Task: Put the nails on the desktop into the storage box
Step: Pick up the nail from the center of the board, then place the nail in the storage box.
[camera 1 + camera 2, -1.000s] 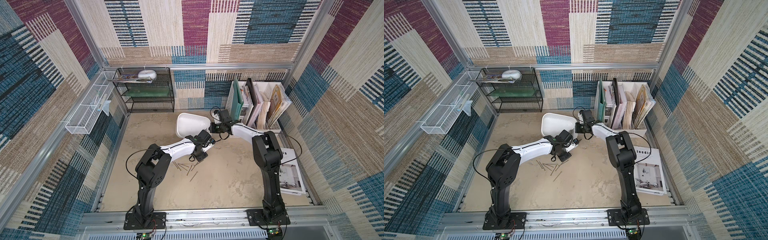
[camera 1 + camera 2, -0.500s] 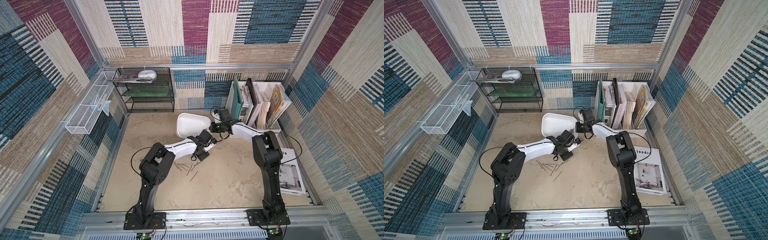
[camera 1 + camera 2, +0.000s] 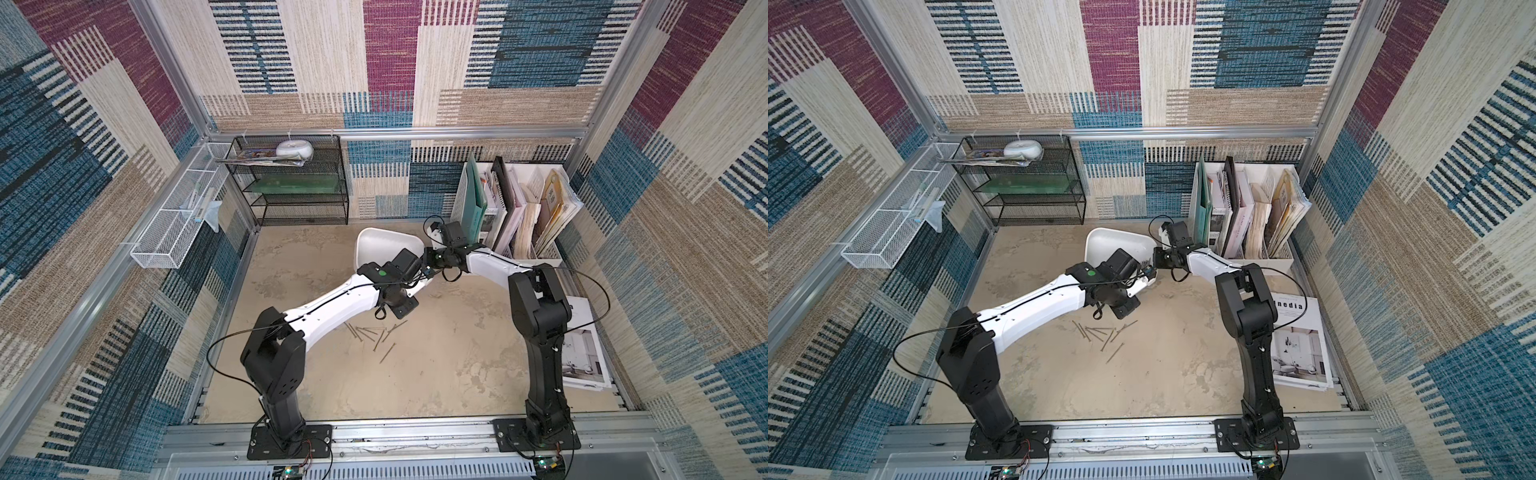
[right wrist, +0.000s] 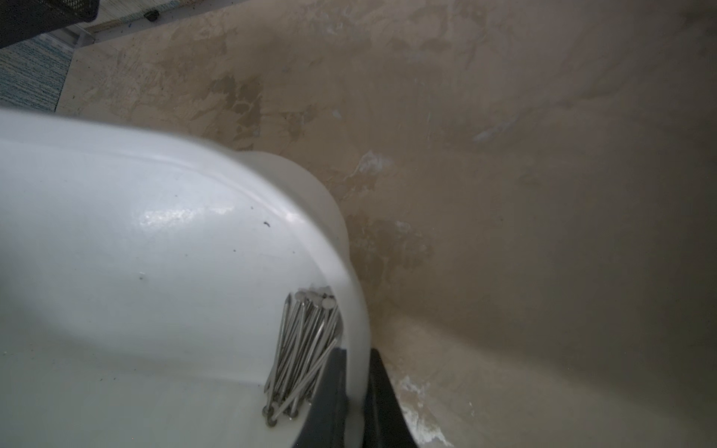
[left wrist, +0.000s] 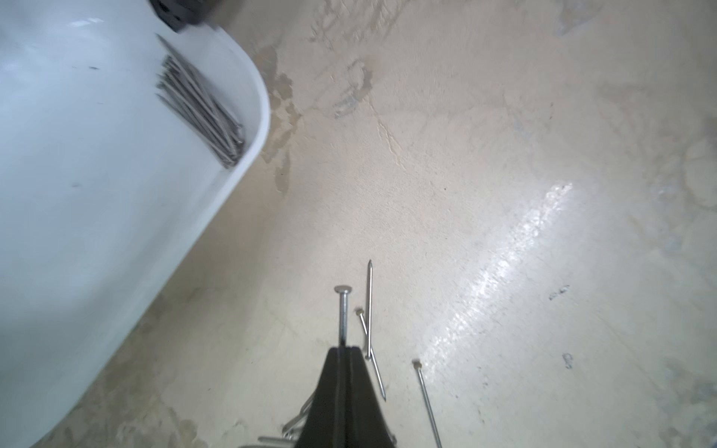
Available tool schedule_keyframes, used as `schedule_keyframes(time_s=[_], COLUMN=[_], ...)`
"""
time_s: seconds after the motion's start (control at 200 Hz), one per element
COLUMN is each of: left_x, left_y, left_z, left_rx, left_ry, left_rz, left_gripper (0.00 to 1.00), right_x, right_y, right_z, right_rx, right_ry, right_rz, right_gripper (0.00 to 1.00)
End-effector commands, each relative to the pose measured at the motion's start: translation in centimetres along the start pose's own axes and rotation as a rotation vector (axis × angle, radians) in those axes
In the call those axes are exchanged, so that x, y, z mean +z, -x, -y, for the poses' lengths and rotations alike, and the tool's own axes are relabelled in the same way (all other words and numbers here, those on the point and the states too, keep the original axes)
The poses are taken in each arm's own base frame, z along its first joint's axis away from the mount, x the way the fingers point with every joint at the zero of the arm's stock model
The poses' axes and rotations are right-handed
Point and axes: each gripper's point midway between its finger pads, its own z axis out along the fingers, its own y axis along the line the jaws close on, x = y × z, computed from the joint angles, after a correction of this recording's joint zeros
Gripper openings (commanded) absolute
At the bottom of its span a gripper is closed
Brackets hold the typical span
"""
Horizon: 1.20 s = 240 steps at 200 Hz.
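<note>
The left gripper [image 5: 343, 355] is closed on one nail [image 5: 342, 310]. It holds the shaft, and the flat head points forward out of the jaws. The right gripper [image 4: 357, 382] is clamped on the rim of the box [image 4: 155, 252], with one finger inside the wall and one outside.

The nail is light, stiff and smooth. It will not bend or break, but I think it can turn or slip, because the flat pads press only on a thin round shaft. A hold near the middle of the shaft seems safest. How far along the shaft the present hold is, the jaws hide.

The loose nails [image 3: 374, 334] lie on the counter [image 3: 436, 365] in a small crossed heap, just beside the left wrist on the side toward the arm bases. Some lie over others, so taking one may move its neighbours. A bundle [image 4: 302, 345] is already in the box, gathered in the corner next to the right gripper, which suggests the box is tilted.

The box is near, beyond the heap, and its wall is low. The part of the rim away from the right gripper gives room for dropping. The file holder [image 3: 515, 216] stands close behind the right arm.
</note>
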Motion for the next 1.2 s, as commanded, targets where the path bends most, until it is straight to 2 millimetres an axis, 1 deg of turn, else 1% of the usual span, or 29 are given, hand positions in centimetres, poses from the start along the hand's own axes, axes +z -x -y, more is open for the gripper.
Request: schedule_keyframes(time_s=[0.0, 0.03, 0.105, 0.185, 0.295, 0.346, 0.416, 0.481, 0.541, 0.666, 0.781, 1.012, 1.087, 1.162, 1.197], left_x=[-2.7, -3.2, -3.6, -3.0, -0.9, 0.3, 2.1, 3.1, 3.9, 5.6, 6.3, 8.0, 7.9, 7.5, 7.1], left_y=[-0.3, 0.2, 1.1, 2.0, 2.6, 2.5, 1.5, 0.6, 0.0, -1.1, -1.8, -4.0, -4.4, -4.4, -4.3], left_z=[-1.1, -1.7, -3.2, -5.1, -7.1, -8.0, -9.5, -10.7, -11.3, -11.5, -11.6, -11.3, -11.2, -10.9, -10.8], left_rx=[-0.069, -0.095, -0.14, -0.178, -0.236, -0.269, -0.337, -0.414, -0.474, -0.521, -0.552, -0.628, -0.646, -0.67, -0.682], left_ry=[0.027, 0.037, 0.068, 0.13, 0.175, 0.197, 0.228, 0.241, 0.244, 0.265, 0.287, 0.319, 0.324, 0.315, 0.312], left_rz=[-0.014, -0.002, 0.003, -0.014, -0.058, -0.091, -0.157, -0.196, -0.214, -0.257, -0.278, -0.318, -0.318, -0.298, -0.285], left_gripper=[0.0, 0.0, 0.0, 0.0, 0.0, 0.0, 0.0, 0.0, 0.0, 0.0, 0.0, 0.0, 0.0, 0.0, 0.07], right_x=[-0.4, -0.5, -0.7, -0.9, -1.6, -2.0, -2.5, -2.9, -3.1, -3.4, -3.2, -3.1, -3.2, -3.3, -3.3], right_y=[-1.8, -2.1, -2.9, -3.9, -5.0, -5.4, -5.9, -6.5, -7.0, -7.7, -8.4, -8.4, -8.3, -8.3, -8.2], right_z=[0.8, 0.6, 0.2, -0.5, -1.6, -1.8, -2.0, -2.2, -2.5, -3.0, -3.0, -3.0, -3.0, -2.9, -2.9], right_rx=[0.013, 0.019, 0.044, 0.071, 0.081, 0.095, 0.129, 0.145, 0.155, 0.176, 0.176, 0.178, 0.173, 0.172, 0.172], right_ry=[-0.042, -0.04, -0.037, -0.029, -0.034, -0.037, -0.038, -0.043, -0.049, -0.038, -0.037, -0.034, -0.038, -0.043, -0.041], right_rz=[-0.053, -0.06, -0.089, -0.121, -0.143, -0.149, -0.159, -0.165, -0.167, -0.157, -0.169, -0.163, -0.161, -0.159, -0.159], right_gripper=[0.0, 0.0, 0.0, 0.0, 0.0, 0.0, 0.0, 0.0, 0.0, 0.0, 0.0, 0.0, 0.0, 0.0, 0.0])
